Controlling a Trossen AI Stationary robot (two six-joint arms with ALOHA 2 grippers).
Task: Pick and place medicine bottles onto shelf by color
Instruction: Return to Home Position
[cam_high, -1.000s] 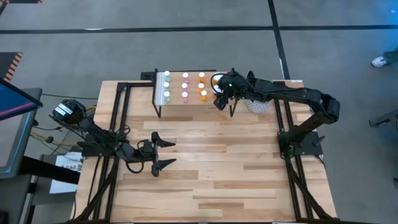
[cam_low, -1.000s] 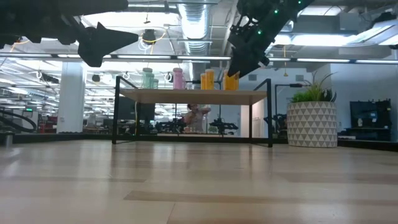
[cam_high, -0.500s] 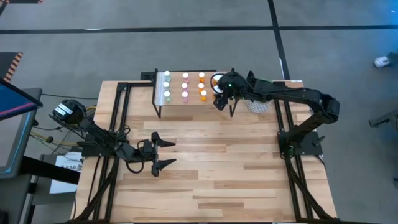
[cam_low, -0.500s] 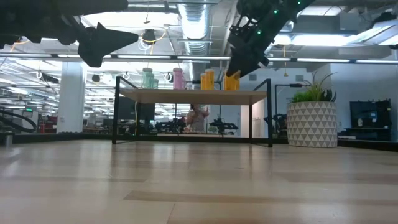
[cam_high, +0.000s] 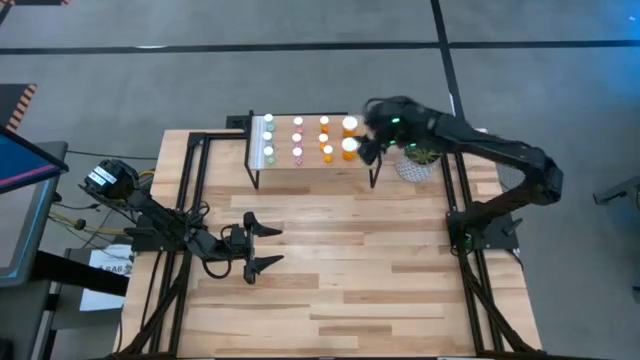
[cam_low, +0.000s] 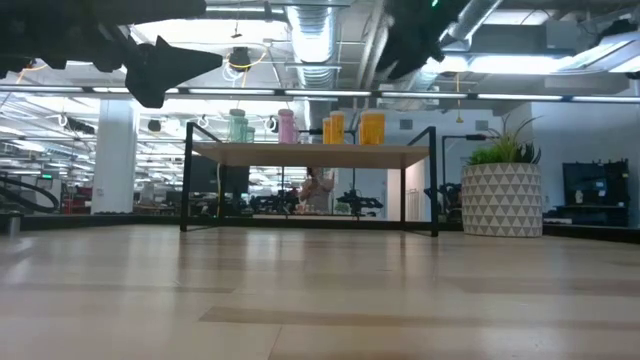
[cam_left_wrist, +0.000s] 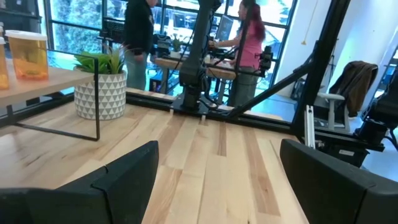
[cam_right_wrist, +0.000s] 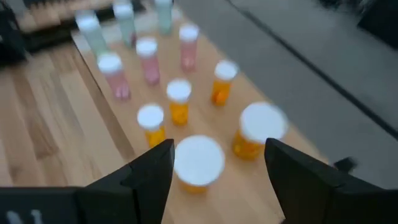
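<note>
The right claw (cam_high: 366, 150) hangs released above the shelf (cam_high: 283, 140), over the end next to the potted plant (cam_high: 415, 165), its two fingers spread with nothing between them. In the right wrist view, one large orange bottle (cam_right_wrist: 199, 163) stands upright on the plank under the gap of the open fingers, apart from both. The second large orange bottle (cam_right_wrist: 261, 127) stands just beside it, also clear of the claw.

Farther from the claw the other medicine bottles stand in rows by colour, all upright and white-capped. Nearest are three small orange bottles (cam_high: 324, 138), beyond them three pink bottles (cam_high: 297, 137), and farthest three green bottles (cam_high: 268, 138) at the shelf's far end. What the bottles hold cannot be told through their tinted bodies.

In the low view the claw is up above the orange bottles (cam_low: 372, 128), well clear of their caps. The patterned pot (cam_low: 503, 200), holding a green plant, stands on the table beside and below the claw, off the shelf.

The left claw (cam_high: 272, 247) waits well away from the shelf over the bare table (cam_high: 380, 260), fingers wide apart and holding nothing. Far ahead of it, its wrist view shows a large orange bottle (cam_left_wrist: 28, 56) on the shelf's end, with the pot (cam_left_wrist: 99, 93) beside it.
</note>
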